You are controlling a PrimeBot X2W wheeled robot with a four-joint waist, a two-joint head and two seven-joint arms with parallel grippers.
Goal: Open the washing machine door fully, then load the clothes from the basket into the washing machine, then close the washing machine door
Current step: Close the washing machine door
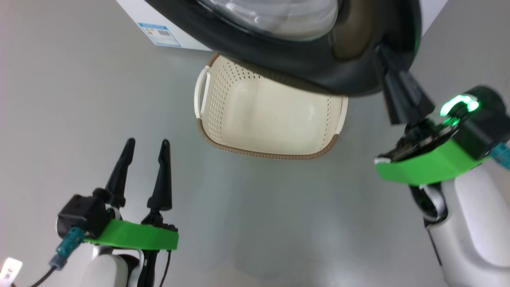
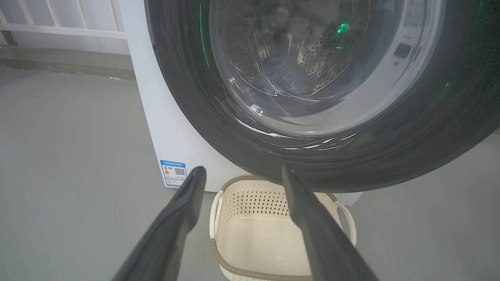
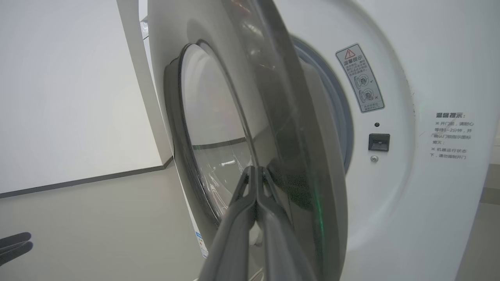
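While the door (image 1: 271,56) hangs partly open, the pinched-shut right gripper (image 3: 256,168) is by its edge, the wide-spread left gripper (image 1: 147,142) farther off.

far rim of basket (image 1: 223,115) hidden under door (image 1: 279,59), clothes (image 2: 284,76) behind glass — blurred

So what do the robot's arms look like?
The left arm and right arm are smooth and white, each with a bright green band at the wrist. The left gripper and right gripper have two long, black, pointy fingers each. The left wrist has a teal plug, a dark cable and a white tag. The right wrist has a black housing with a glowing green light.
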